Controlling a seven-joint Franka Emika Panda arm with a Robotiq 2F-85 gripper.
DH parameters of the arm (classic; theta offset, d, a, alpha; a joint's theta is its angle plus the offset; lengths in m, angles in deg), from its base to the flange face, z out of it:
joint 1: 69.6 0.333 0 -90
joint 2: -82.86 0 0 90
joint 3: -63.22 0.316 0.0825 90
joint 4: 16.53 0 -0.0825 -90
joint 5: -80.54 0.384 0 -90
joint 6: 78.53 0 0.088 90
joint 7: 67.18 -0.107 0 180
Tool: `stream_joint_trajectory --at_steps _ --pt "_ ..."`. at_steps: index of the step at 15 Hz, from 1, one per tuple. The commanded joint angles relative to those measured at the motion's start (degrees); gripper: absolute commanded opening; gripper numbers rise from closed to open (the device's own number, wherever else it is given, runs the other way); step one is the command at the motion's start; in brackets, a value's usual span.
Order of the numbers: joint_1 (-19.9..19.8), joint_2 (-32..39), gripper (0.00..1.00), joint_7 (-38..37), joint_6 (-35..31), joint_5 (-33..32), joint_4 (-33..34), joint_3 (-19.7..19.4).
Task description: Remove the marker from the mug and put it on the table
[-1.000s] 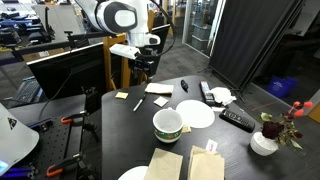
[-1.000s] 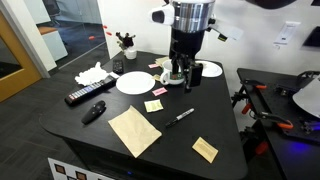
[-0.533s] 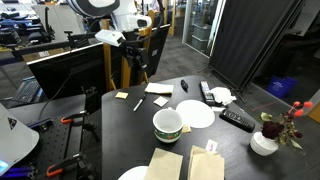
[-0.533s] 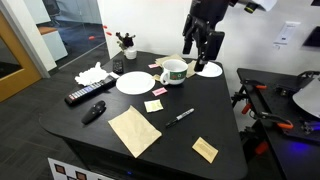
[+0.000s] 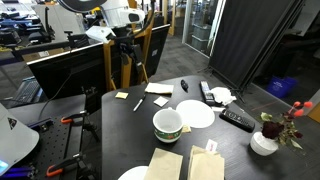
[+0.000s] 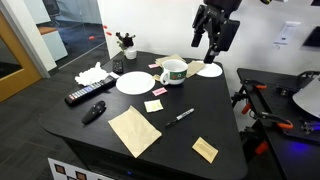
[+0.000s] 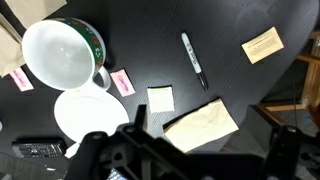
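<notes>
Thin marker [image 7: 192, 60] on matte table [image 7: 252, 92]

Both exterior views stand back and look across the table [image 5: 125, 125] from roughly opposite edges (mug [image 6: 174, 72] in each); wrist view looks straight down from high, sharing mug and table.

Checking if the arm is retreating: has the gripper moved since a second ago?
Yes. In an exterior view the gripper has risen from over the mug and shifted toward the picture's right.
</notes>
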Motion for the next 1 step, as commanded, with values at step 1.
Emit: stream_joint_trajectory --at_steps 1 --pt "0.11 -0.03 1.00 -0.01 0.09 -0.01 0.02 -0.12"
